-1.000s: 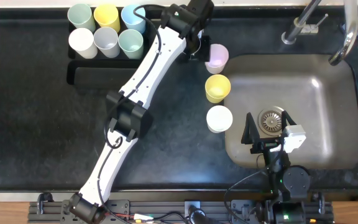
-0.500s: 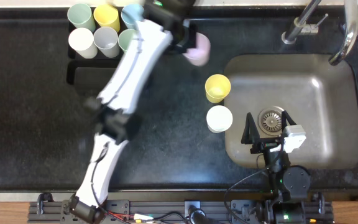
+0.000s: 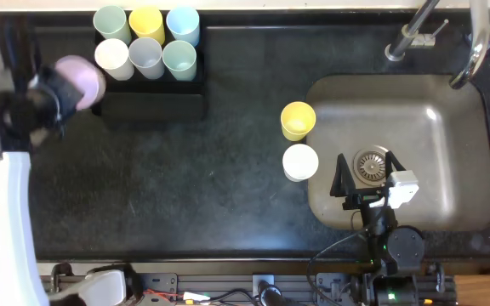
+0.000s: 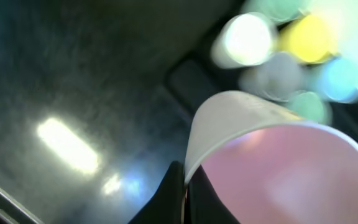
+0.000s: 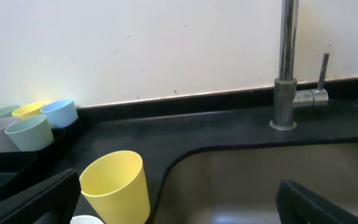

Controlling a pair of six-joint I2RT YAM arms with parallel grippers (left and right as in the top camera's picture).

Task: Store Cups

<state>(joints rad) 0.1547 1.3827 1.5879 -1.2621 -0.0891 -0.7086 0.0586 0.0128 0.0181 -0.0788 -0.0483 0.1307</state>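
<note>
My left gripper (image 3: 55, 90) is shut on the rim of a pink cup (image 3: 81, 80), held up at the far left beside the black cup rack (image 3: 151, 107). In the left wrist view the pink cup (image 4: 278, 165) tilts with its open mouth toward the camera, my gripper (image 4: 187, 193) pinches its wall, and the rack's cups (image 4: 278, 43) lie blurred beyond. A yellow cup (image 3: 298, 120) and a white cup (image 3: 300, 161) stand on the counter by the sink's left edge. My right gripper (image 3: 366, 182) rests open, low over the sink, with the yellow cup (image 5: 117, 183) ahead of it.
The rack holds several upright cups (image 3: 146, 38) in its back rows; its front strip is bare. The steel sink (image 3: 449, 127) takes up the right side, with a faucet (image 5: 284, 68) behind it. Dark countertop (image 3: 228, 195) spreads between rack and sink.
The left arm swung the pink cup from beside the sink's top-left corner across the rack to the far left, rising toward the camera. The right arm kept still.
</note>
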